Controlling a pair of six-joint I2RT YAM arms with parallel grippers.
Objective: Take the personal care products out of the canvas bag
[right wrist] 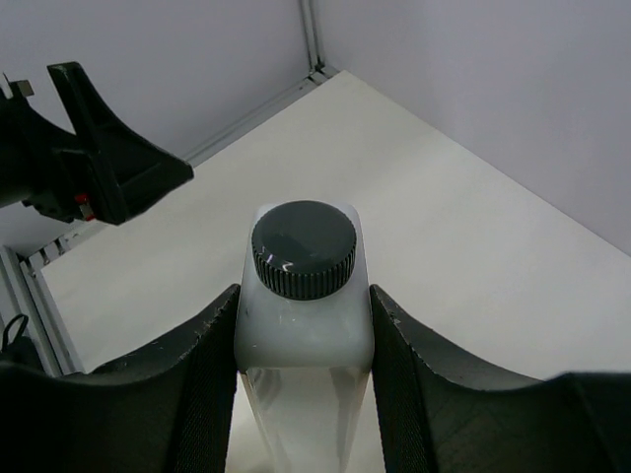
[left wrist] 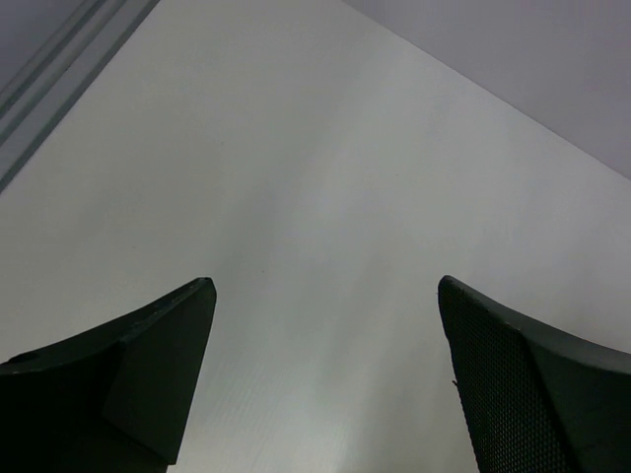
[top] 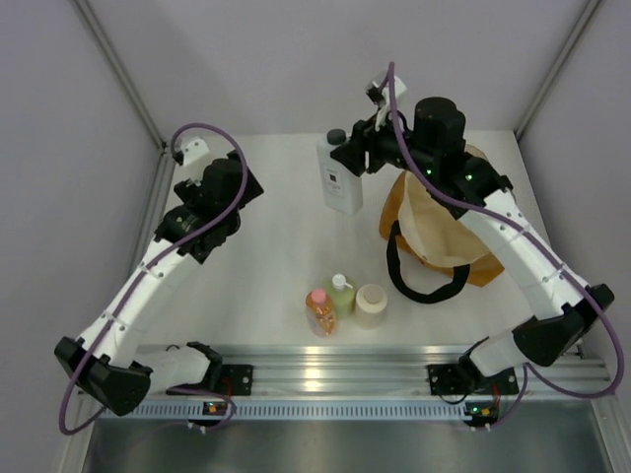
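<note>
Aluminium rail (top: pixel 335 379) runs along the near edge of the white table (top: pixel 276 256), with both arm bases bolted to it. Just beyond the rail, near the middle, three small bottles stand upright in a tight cluster outside the bag: the orange bottle with a pink cap (top: pixel 319 311) on the left, the yellow-green bottle with a white cap (top: pixel 342 295) just behind it, and the squat cream-coloured bottle (top: pixel 371 304) on the right. Further back and to the right, the tan-orange canvas bag (top: pixel 434 232) sits slumped with its mouth open and its cream lining showing. One black loop handle (top: pixel 426 281) spills toward the cluster, and the right arm crosses above the cloth. Left of the bag, near the far edge of the table, the clear-white bottle with a black cap (top: pixel 340 175) is held outside the bag. The right gripper (top: pixel 360 158) is closed around it: in the wrist view both fingers (right wrist: pixel 212 365) press against the bottle's (right wrist: pixel 304 335) shoulders just below the cap. Whether its base touches the table cannot be told. Well apart on the far left, the left gripper (left wrist: pixel 325 286) hangs above bare table with its jaws spread wide and nothing between them.
</note>
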